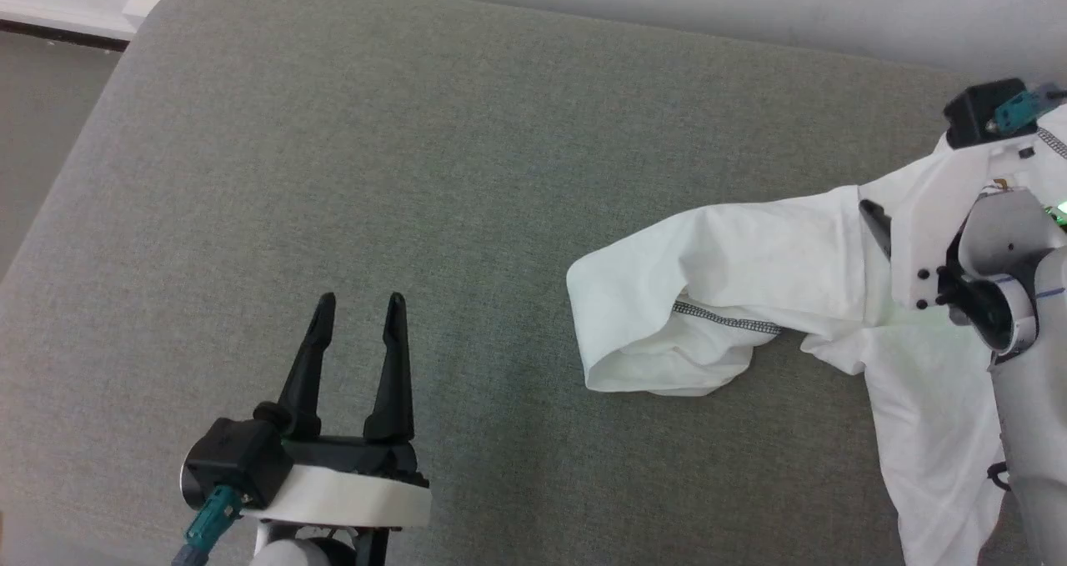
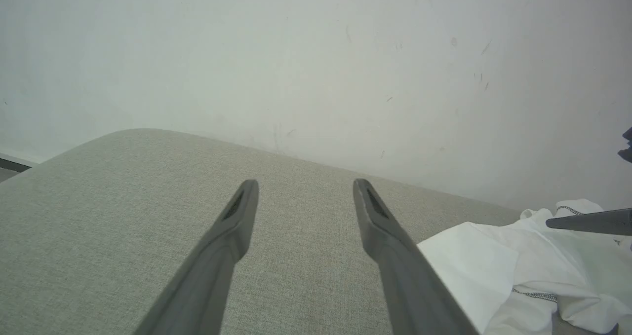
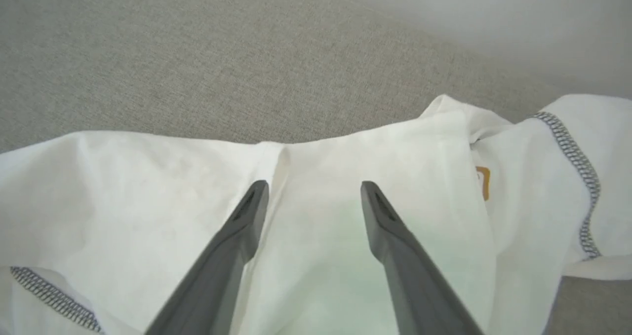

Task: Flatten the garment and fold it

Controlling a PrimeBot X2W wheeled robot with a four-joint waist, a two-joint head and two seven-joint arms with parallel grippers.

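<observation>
Nearest the robot, lower left in head view: left gripper (image 1: 361,299) hovers over bare grey fabric surface (image 1: 417,174), jaws spread wide, nothing between them. No contact with cloth.

Right side, mid-distance: the garment (image 1: 750,249) lies crumpled on the same surface, well apart from the left gripper. One white portion is doubled over toward the left, with a rounded fold at its end. Dark zigzag stitching (image 1: 725,319) shows along a seam under that fold. A further length of cloth trails toward the near right edge.

Right gripper (image 3: 314,184) sits directly over the garment, jaws parted; white cloth lies below and between the fingers, not pinched. Whether the tips touch the fabric: cannot tell. A brown-outlined patch (image 3: 483,182), partly hidden in a crease, lies just right of the fingers.

Farthest: rounded back edge of the surface, then a pale wall (image 2: 296,54).
</observation>
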